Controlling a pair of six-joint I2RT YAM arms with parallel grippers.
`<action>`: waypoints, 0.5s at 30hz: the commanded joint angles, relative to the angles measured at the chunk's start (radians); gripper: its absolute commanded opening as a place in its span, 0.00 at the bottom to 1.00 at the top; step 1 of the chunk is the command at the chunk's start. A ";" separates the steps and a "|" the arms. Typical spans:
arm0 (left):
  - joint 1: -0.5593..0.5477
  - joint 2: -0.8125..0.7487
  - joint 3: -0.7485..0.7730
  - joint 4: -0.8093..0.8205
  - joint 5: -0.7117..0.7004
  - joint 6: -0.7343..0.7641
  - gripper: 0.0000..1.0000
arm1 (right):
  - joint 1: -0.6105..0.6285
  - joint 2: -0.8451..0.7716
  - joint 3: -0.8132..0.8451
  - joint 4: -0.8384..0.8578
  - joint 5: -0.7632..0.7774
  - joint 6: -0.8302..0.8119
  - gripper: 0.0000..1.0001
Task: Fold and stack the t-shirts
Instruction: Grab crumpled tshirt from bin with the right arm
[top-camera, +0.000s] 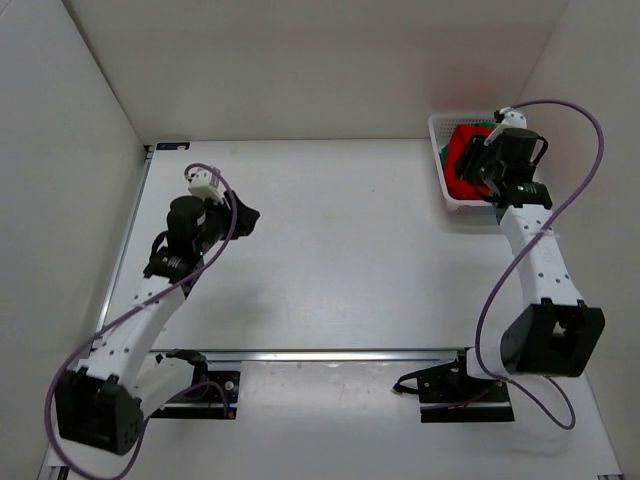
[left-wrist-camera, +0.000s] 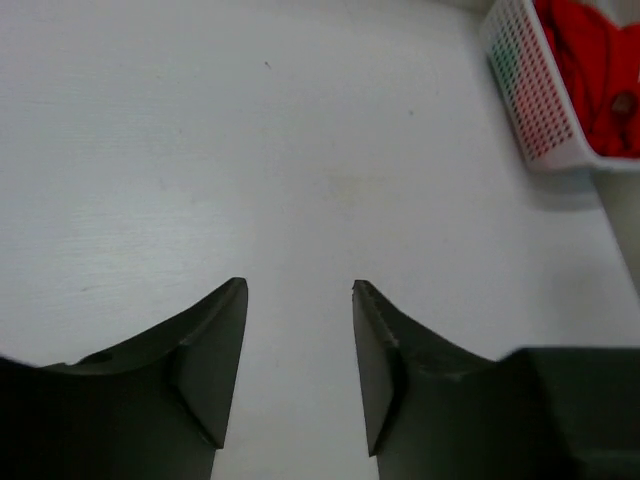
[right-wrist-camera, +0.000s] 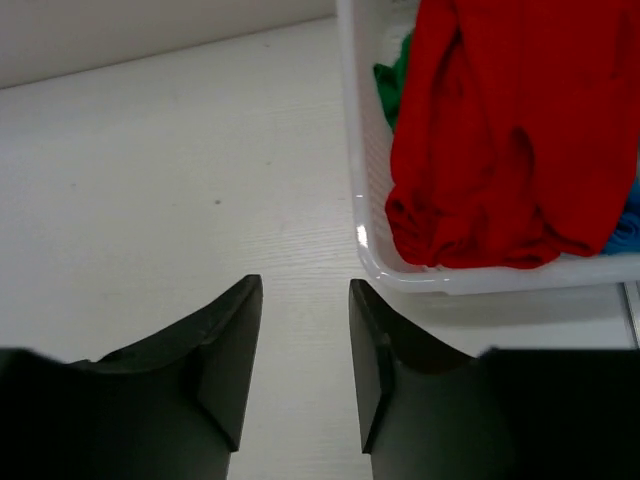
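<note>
Right wrist view gives us our right gripper (right-wrist-camera: 305, 290) with its jaws parted by a moderate gap and nothing between them, poised above the white table (right-wrist-camera: 150, 170) just beside the near corner of the white lattice basket (right-wrist-camera: 356, 150). Inside that basket we see the red t-shirt (right-wrist-camera: 510, 130) bunched on top, the green t-shirt (right-wrist-camera: 392, 80) peeking out at its left side and a sliver of the blue t-shirt (right-wrist-camera: 625, 225) at the right edge beneath it. Our left gripper (left-wrist-camera: 300, 290) is likewise spread apart and empty over the table, well apart from the basket.
</note>
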 joint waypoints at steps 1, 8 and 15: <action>0.062 0.159 0.085 0.167 0.094 -0.016 0.53 | -0.008 0.098 0.020 0.082 0.123 -0.037 0.39; 0.029 0.281 -0.026 0.305 0.075 0.022 0.51 | -0.050 0.418 0.274 0.062 0.344 -0.126 0.63; 0.016 0.366 -0.036 0.303 0.072 0.080 0.61 | -0.111 0.693 0.468 0.050 0.451 -0.187 0.68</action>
